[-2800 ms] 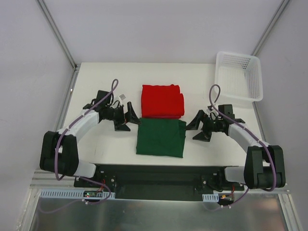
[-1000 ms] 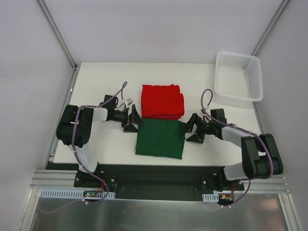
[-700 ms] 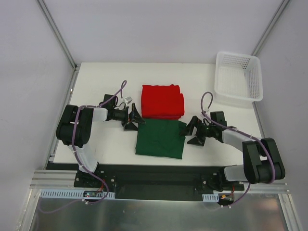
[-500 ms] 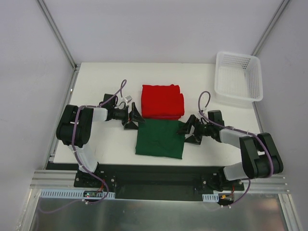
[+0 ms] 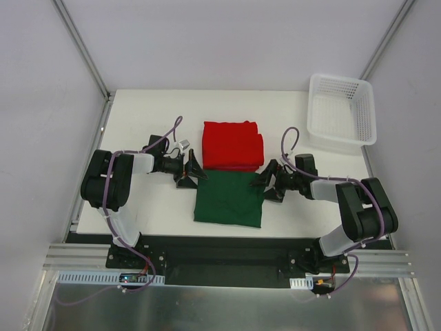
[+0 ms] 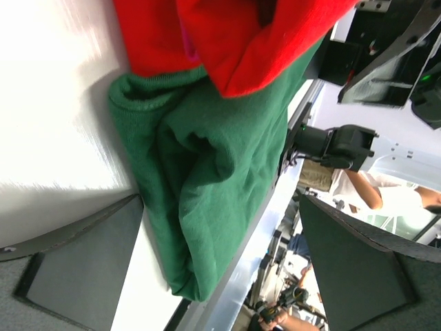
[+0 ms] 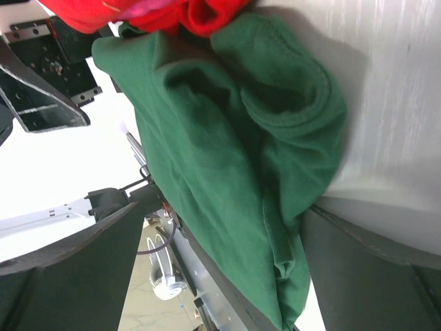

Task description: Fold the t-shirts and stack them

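Two folded shirts lie mid-table. The red t-shirt (image 5: 233, 145) is farther back and the green t-shirt (image 5: 229, 198) nearer the arm bases, their edges meeting. Up close from the wrists, red cloth laps over the green one's far edge.

Over to the left gripper (image 5: 193, 170): it's down low at the green shirt's far-left corner, right where the two garments meet. Its jaws are spread wide, nothing pinched. The left wrist view shows the green shirt's thick folded edge bulging up between the two fingers. One finger (image 6: 83, 265) lies flat on the white table (image 5: 151, 207), hard against the cloth. The other finger (image 6: 358, 276) stands off on the opposite side, clear of the fabric.

Now the right gripper (image 5: 264, 183), mirroring it at the green shirt's far-right corner. Jaws wide apart here too, gripping nothing. In its wrist view the rounded green fold fills the space between the fingers. One finger (image 7: 372, 276) sits right at the edge of the cloth, and the other finger (image 7: 69, 269) is out past the shirt's flat top.

Both arms reach inward from their bases, so the green shirt is bracketed left and right at its far edge. It lies flat on the table, a few creases across its top.

A white basket (image 5: 342, 109) sits at the table's far right corner, well apart from both shirts.
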